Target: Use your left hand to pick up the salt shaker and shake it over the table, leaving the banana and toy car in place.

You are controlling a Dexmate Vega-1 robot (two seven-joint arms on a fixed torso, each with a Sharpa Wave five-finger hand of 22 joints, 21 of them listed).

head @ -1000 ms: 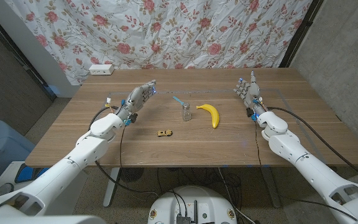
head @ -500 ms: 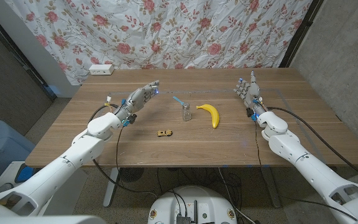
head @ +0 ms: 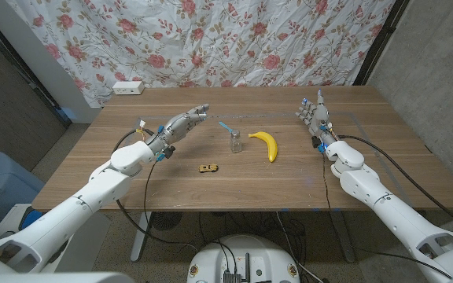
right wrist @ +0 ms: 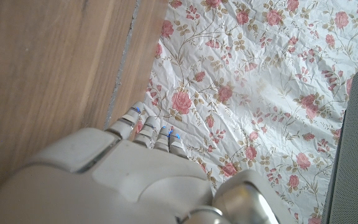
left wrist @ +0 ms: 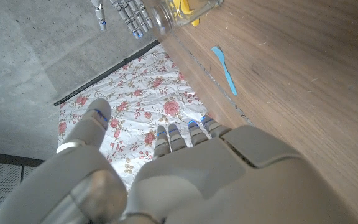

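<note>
A small clear salt shaker (head: 235, 142) stands upright near the table's middle; its glass body (left wrist: 185, 11) also shows in the left wrist view. A yellow banana (head: 267, 144) lies just right of it, and a small tan toy car (head: 208, 167) sits in front and to the left. My left hand (head: 181, 123) hovers open to the left of the shaker, fingers stretched toward it, holding nothing. My right hand (head: 314, 112) stands open at the table's right side, well apart from the banana.
A light blue strip (head: 225, 126) lies on the wooden table (head: 352, 169) just behind the shaker. A white power strip (head: 129, 88) sits at the far left corner. A flowered curtain (head: 211, 39) hangs behind the table.
My left hand has moved to the right, toward the salt shaker, with its fingers reaching out flatter. The right hand and the objects have stayed put.
</note>
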